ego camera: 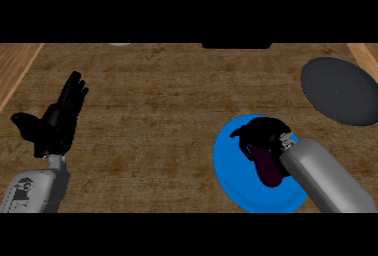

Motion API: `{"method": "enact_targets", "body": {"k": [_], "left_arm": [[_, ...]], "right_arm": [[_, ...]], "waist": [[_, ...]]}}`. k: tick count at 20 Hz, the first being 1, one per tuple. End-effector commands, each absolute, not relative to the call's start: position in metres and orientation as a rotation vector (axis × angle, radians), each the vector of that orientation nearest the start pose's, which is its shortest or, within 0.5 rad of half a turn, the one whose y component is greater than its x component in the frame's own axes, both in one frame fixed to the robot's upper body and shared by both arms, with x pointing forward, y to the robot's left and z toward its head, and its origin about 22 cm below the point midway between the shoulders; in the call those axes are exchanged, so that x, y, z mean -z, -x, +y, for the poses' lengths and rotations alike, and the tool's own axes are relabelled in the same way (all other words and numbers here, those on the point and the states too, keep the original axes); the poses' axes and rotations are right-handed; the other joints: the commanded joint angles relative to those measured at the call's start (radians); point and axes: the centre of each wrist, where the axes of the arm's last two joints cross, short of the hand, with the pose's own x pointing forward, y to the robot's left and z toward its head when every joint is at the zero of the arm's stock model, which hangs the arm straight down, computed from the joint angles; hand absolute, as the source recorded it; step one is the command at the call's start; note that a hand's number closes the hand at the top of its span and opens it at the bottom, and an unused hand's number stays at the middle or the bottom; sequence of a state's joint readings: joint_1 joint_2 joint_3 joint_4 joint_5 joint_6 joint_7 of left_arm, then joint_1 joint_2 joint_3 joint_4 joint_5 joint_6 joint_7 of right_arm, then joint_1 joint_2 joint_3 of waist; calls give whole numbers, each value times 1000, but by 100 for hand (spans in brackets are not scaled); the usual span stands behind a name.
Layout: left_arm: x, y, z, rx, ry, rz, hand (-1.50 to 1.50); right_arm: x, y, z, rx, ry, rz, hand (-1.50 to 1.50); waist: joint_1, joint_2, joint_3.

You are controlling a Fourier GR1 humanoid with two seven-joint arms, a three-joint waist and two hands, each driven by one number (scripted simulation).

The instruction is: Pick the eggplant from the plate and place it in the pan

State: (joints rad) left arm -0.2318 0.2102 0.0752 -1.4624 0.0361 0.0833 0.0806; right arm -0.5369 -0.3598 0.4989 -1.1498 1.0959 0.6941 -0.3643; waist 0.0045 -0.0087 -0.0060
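Right robot hand curled round eggplant over plate; pan near right edge.

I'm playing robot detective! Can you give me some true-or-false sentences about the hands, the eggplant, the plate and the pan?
1. The eggplant is already in the pan. False: it lies over the blue plate, under the right hand.
2. The right hand is over the blue plate, fingers curled at the eggplant. True.
3. The left hand is holding the pan. False: it is open, fingers up, at the view's left, touching nothing.
4. The dark pan sits beyond the plate, toward the right edge. True.
5. The plate is red. False: it is blue.
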Motion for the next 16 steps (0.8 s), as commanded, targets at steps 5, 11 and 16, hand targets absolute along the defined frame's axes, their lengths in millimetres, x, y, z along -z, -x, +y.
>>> {"method": "enact_targets", "body": {"k": [5,11,16], "left_arm": [[-60,-289,268,53,-207,-1632,0],[-42,-290,279,28,-227,-1598,0],[-45,-293,280,28,-222,-1594,0]], "right_arm": [[-16,-353,-193,-2077,167,-989,150],[-39,-366,-197,-1395,571,-995,150],[-88,-368,-161,-978,957,-1177,150]], "waist": [[6,9,6],[-36,1,6],[-37,-6,5]]}}
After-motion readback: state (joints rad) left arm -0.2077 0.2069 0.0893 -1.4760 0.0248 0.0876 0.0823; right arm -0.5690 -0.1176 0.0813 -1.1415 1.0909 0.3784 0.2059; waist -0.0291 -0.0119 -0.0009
